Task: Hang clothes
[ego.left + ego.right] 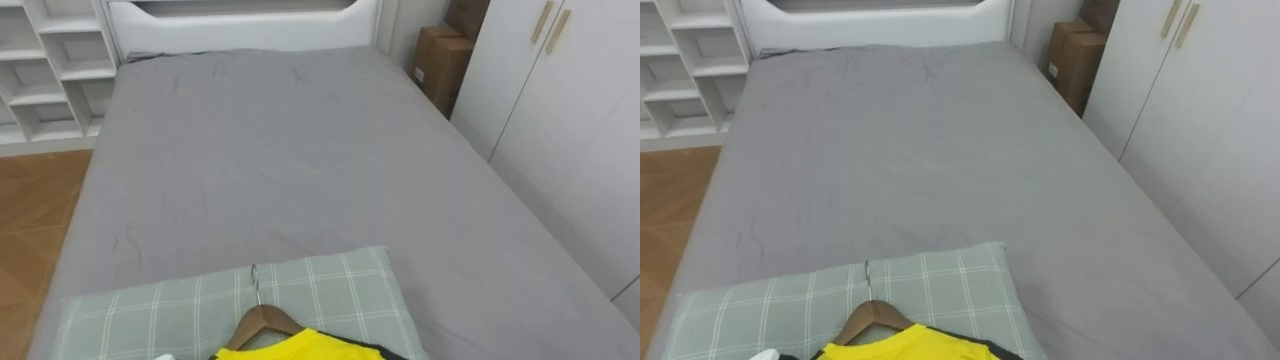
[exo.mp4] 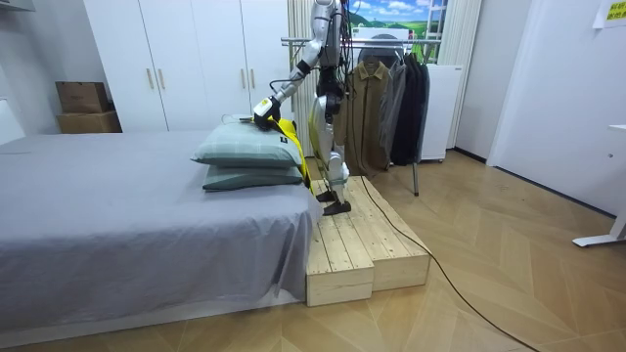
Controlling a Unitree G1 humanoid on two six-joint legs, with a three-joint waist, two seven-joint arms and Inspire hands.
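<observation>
On the near pillow [image 1: 330, 285], the yellow shirt [image 1: 300, 348] lies on its hanger [image 1: 262, 320], likely light and limp. It is best held by the stiff hanger neck below the hook; whether the left hand [image 2: 264, 108] grips it I cannot tell.

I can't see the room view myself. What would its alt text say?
A humanoid robot stands on a wooden platform beside a grey bed, its left hand reaching to a yellow garment that drapes off two stacked pillows. Behind it hang dark clothes, and white wardrobes line the far wall.
</observation>
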